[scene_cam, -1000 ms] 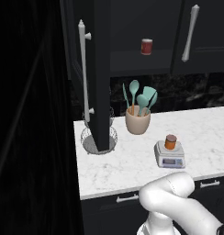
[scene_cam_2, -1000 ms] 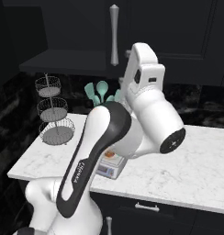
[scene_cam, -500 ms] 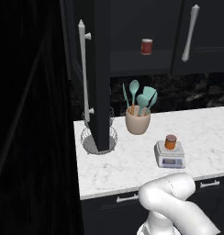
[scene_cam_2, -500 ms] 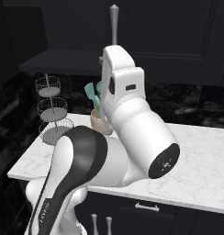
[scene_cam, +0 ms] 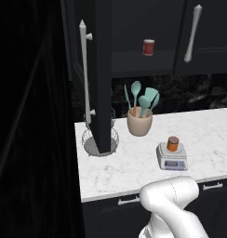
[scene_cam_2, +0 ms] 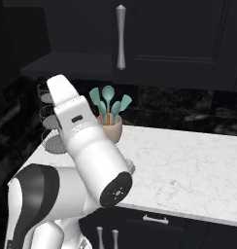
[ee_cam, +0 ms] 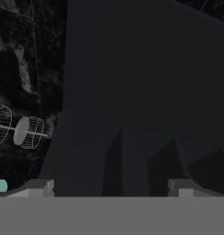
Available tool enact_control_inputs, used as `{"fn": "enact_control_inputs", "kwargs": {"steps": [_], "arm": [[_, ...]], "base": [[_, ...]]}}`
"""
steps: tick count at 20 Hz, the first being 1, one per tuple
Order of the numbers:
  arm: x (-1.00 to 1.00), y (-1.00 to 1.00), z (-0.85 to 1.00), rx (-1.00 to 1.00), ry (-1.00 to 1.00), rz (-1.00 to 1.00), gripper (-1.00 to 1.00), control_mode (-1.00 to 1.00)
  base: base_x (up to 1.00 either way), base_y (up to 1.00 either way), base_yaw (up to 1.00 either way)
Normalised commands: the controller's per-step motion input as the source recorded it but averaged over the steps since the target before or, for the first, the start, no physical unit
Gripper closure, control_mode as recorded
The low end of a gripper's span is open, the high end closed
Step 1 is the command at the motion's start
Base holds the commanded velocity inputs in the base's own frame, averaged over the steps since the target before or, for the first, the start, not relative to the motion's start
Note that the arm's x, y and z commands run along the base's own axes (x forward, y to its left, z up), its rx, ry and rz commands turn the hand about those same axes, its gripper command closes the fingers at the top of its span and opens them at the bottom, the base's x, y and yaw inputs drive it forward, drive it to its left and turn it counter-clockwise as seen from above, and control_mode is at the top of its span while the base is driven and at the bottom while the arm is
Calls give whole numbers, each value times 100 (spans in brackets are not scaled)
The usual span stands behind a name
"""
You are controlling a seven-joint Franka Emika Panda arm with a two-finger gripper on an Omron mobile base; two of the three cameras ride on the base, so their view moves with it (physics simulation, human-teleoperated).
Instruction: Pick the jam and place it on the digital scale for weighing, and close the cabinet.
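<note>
The jam (scene_cam: pixel 172 143) stands on the scale (scene_cam: pixel 171 157), near the front of the white marble surface (scene_cam: pixel 124 167). Behind it sits a beige cup (scene_cam: pixel 139 124) of teal utensils. The black cabinet (scene_cam: pixel 102 69) door stands open, edge-on, its long grey handle (scene_cam: pixel 84 69) facing left; a red jar (scene_cam: pixel 148 47) rests on the shelf inside. In the hand view the gripper (ee_cam: pixel 110 188) faces dark cabinet panels, jaws spread wide and empty, with a wire basket stand (ee_cam: pixel 19 131) at left.

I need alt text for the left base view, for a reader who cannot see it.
An orange jam jar stands on the digital scale on a white marble counter. Behind it, a beige cup holds teal utensils, and above, the black cabinet door hangs open beside a shelf with a red jar.
</note>
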Motion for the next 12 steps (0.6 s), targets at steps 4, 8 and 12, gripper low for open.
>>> {"fn": "enact_control_inputs", "kwargs": {"steps": [4,8,12], "arm": [[-40,100,-4,-5,9,-1,-100,-100],[-79,100,22,-15,12,-5,-100,-100],[-57,100,0,-17,23,-7,-100,-100]], "base": [[0,0,0],[0,0,0],[0,0,0]]}}
